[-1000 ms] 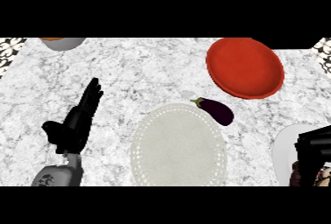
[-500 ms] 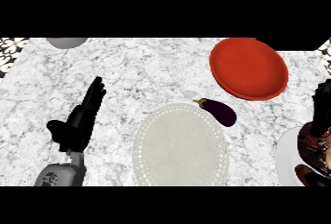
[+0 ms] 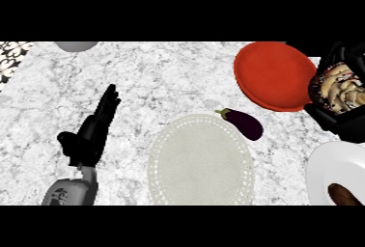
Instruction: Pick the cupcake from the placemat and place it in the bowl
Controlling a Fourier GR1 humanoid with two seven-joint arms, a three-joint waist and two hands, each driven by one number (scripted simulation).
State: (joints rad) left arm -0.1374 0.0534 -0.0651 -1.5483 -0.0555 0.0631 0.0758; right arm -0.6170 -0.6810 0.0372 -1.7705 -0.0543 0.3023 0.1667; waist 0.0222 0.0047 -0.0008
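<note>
Right hand (image 3: 341, 120), at the view's right edge, is curled round the cupcake (image 3: 341, 88), carrying it just beside the red bowl (image 3: 274, 75); the placemat (image 3: 200, 166) is bare. Transport is under way, I judge: next, move left over the bowl and release. Left hand (image 3: 92, 130) rests open.

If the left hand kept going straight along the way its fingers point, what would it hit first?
Likely nothing nearby: the left hand points up and slightly right over bare counter. The grey object at the top edge sits left of that line, though depth is unclear.
</note>
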